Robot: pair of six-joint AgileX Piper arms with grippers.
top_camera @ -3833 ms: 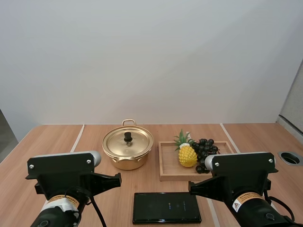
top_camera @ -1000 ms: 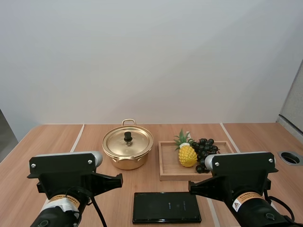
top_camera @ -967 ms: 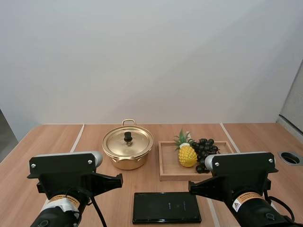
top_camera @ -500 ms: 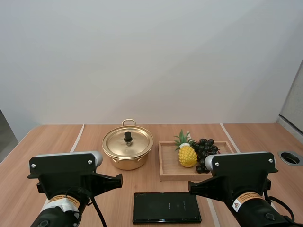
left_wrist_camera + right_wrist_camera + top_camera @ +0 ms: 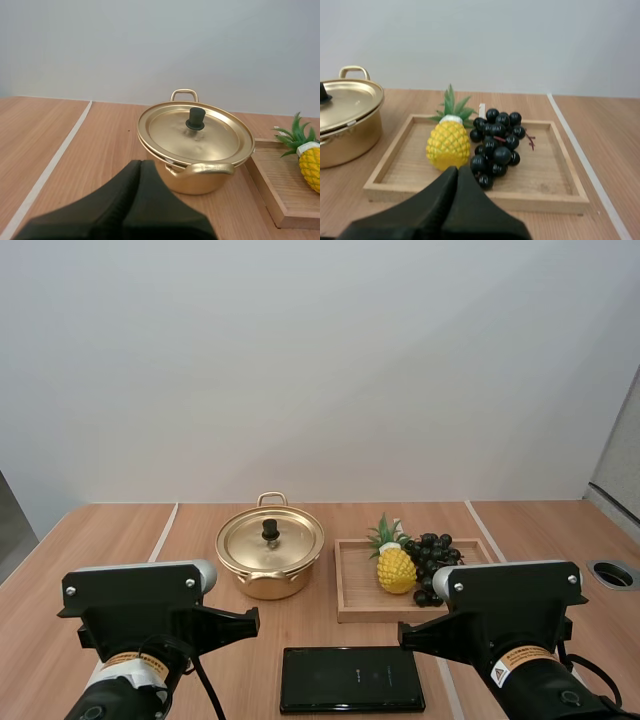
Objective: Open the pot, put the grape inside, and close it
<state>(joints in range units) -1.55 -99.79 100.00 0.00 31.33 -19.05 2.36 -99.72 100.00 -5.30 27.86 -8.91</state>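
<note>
Pot [image 5: 270, 550] is found unmoved, lidded, task unstarted; left tool [image 5: 140, 167] and right tool [image 5: 456, 172] are each shut, well apart.

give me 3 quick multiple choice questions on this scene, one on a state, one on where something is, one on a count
1. The lid of the pot is:
A) propped against the pot's side
B) seated on the pot
C) upside down inside the pot

2. The grapes lie:
A) inside the pot
B) on top of the lid
C) on the wooden tray, beside the pineapple

3. How many things are on the tray?
A) two
B) four
C) none

Answers:
1 B: the lid sits level on the pot's rim with its black knob upward.
2 C: the bunch rests inside the tray's rim, next to the pineapple.
3 A: the pineapple and the grapes are the two things the tray holds.
</note>
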